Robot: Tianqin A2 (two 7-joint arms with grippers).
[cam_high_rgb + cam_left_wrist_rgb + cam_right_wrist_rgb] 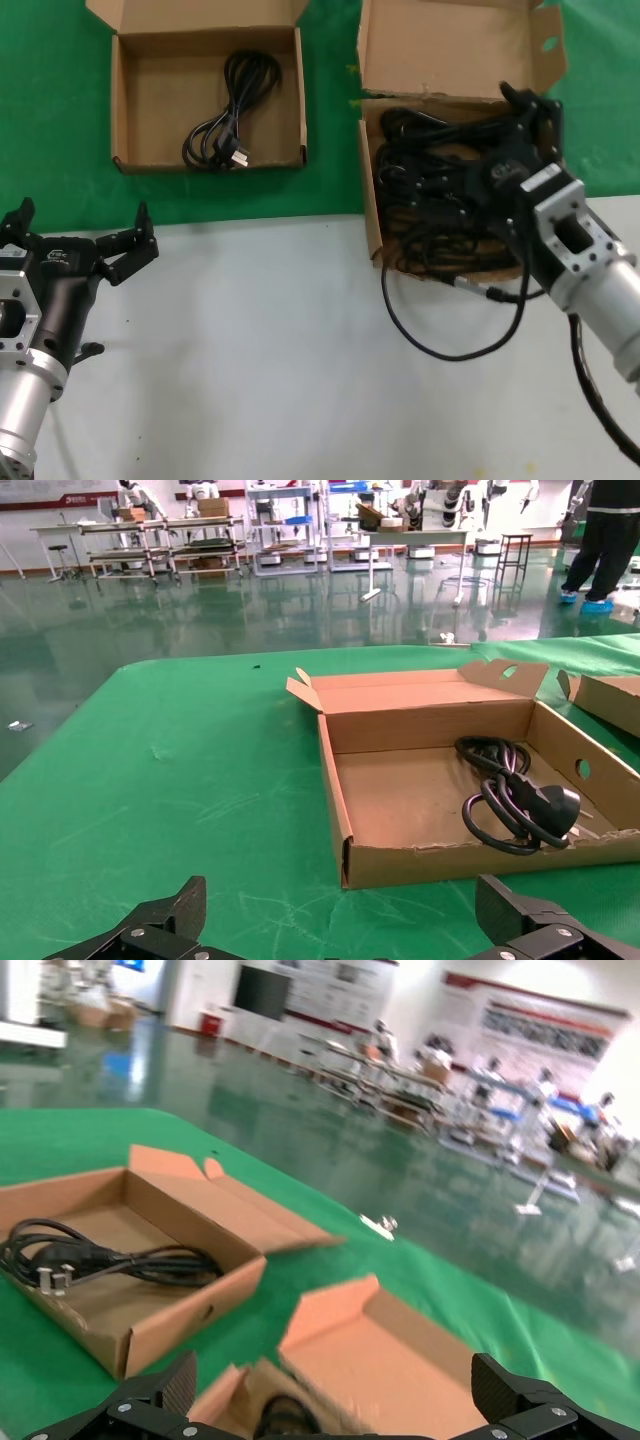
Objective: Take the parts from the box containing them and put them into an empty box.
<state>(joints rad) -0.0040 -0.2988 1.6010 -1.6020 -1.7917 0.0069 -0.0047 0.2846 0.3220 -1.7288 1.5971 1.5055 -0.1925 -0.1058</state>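
Note:
The box with the tall lid flap (440, 50) stands at the back right and is full of black bundled power cords (430, 200). My right gripper (530, 105) is open and hovers over the far side of this pile, holding nothing. In the right wrist view its fingers (165, 1390) spread wide above the lid (400, 1360) and a cord (285, 1415). The shallow box (210, 160) at the back left holds one coiled cord (230, 115). My left gripper (80, 225) is open and empty over the white table, in front of that box (350, 810).
A thin black robot cable (450, 345) with a silver connector hangs from the right arm over the white table (260, 350). Green cloth (50, 110) covers the back half under both boxes. The second box's edge (610, 695) shows in the left wrist view.

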